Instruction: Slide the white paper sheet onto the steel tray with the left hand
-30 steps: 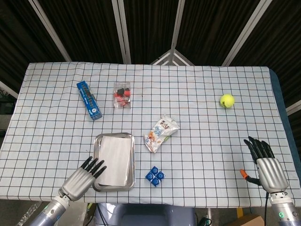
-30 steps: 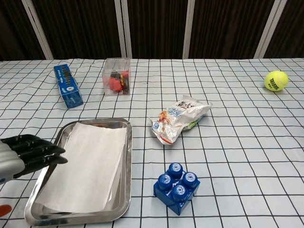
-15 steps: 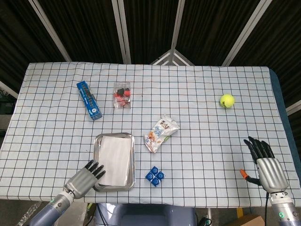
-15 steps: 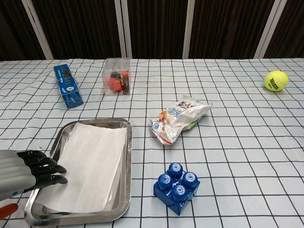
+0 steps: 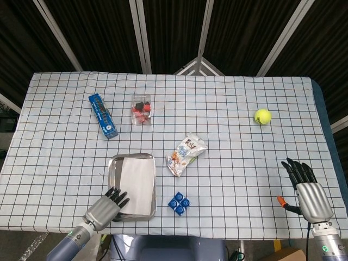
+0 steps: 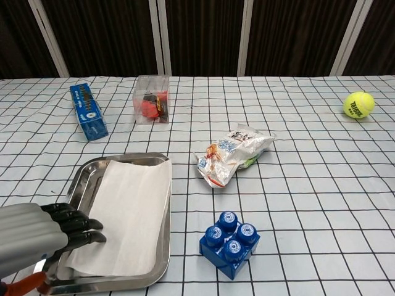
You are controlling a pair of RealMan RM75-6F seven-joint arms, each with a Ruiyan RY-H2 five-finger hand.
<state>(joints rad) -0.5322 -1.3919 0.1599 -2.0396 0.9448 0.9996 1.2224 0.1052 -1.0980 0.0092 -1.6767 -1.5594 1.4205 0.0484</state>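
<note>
The left hand (image 6: pixel 46 233) is at the near left edge of the desk (image 5: pixel 244 136), over the near left corner of the steel tray (image 6: pixel 83 179). Its fingers (image 6: pixel 80 223) are extended, close together and only slightly apart, and their tips rest on the near left part of the white paper sheet (image 6: pixel 126 213). The hand grasps nothing. The sheet lies inside the tray, set toward the tray's right side, with bare steel showing along the left; its right edge runs along the tray's right rim.

The right hand (image 5: pixel 307 190) is at the near right edge of the desk, well apart from all objects. Its fingers are straight and spread, and it holds nothing. It appears in the head view only.

Just right of the tray, near the front edge, stands a blue toy brick (image 6: pixel 229 243) with round studs on top. Beyond the brick, toward the middle of the desk, lies a crumpled snack bag (image 6: pixel 233 154). Farther back on the left are a blue box (image 6: pixel 89 111), lying flat, and to its right a clear plastic container (image 6: pixel 152 98) with red and black contents. A yellow tennis ball (image 6: pixel 358 105) sits far right.
</note>
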